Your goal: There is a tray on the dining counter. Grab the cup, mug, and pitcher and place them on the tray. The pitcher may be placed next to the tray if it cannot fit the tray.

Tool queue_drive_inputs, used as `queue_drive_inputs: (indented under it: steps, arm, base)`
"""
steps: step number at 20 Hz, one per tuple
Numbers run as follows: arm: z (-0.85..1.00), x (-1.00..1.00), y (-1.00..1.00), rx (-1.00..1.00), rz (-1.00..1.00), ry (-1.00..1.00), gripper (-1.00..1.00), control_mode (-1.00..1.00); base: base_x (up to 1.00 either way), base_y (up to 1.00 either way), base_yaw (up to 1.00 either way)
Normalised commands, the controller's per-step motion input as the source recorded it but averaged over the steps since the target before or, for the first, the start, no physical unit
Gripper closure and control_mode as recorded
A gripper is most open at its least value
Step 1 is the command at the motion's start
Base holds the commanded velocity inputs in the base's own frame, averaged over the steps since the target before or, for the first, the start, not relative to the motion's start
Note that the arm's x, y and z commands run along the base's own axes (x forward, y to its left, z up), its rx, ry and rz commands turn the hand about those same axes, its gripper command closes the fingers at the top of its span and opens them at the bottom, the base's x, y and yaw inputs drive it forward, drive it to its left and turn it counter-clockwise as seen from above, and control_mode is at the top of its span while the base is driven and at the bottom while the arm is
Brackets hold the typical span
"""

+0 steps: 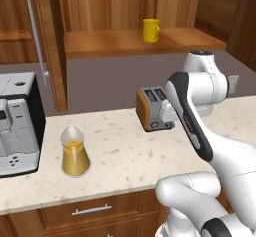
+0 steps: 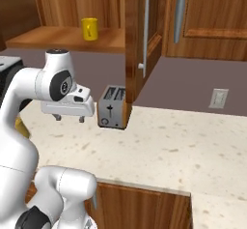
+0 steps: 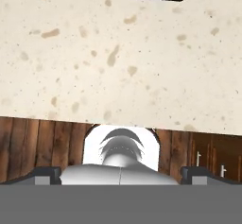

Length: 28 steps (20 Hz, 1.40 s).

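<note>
Hand hovering wide open, nothing grabbed yet.
We'd swing left to the clear glass pitcher of orange liquid on the speckled beige tabletop, gripping its narrow neck.

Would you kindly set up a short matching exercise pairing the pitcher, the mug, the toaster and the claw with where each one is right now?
Things:
1. pitcher
2. mug
3. toaster
4. claw

Places:
A. up on the wooden shelf
B. hanging open above the counter, holding nothing
C. on the counter beside the coffee machine
D. at the back of the counter, below the shelf

Pairs: 1-C, 2-A, 3-D, 4-B
</note>
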Motion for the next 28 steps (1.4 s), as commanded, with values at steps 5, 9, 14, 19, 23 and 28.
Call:
queue_drive_inputs:
  steps: [5, 9, 14, 19, 23, 28]
  arm:
    - [0.00, 0.00, 0.00, 0.00, 0.00, 0.00, -1.00, 1.00]
    - [0.30, 0.00, -0.14, 0.00, 0.02, -0.11, -1.00, -1.00]
    - [0.73, -0.06, -0.21, 0.00, 0.06, -0.23, -1.00, -1.00]
    - [0.81, -0.19, -0.11, 0.00, 0.05, -0.24, -1.00, -1.00]
    - [0.76, -0.25, -0.01, 0.00, 0.00, -0.25, -1.00, -1.00]
    - [0.47, -0.12, 0.00, 0.02, 0.00, -0.18, -1.00, -1.00]
  base:
    - [0.06, 0.00, 0.00]
    - [0.00, 0.00, 0.00]
    - [0.00, 0.00, 0.00]
    - [0.00, 0.00, 0.00]
    - [0.00, 0.00, 0.00]
    - [0.00, 0.00, 0.00]
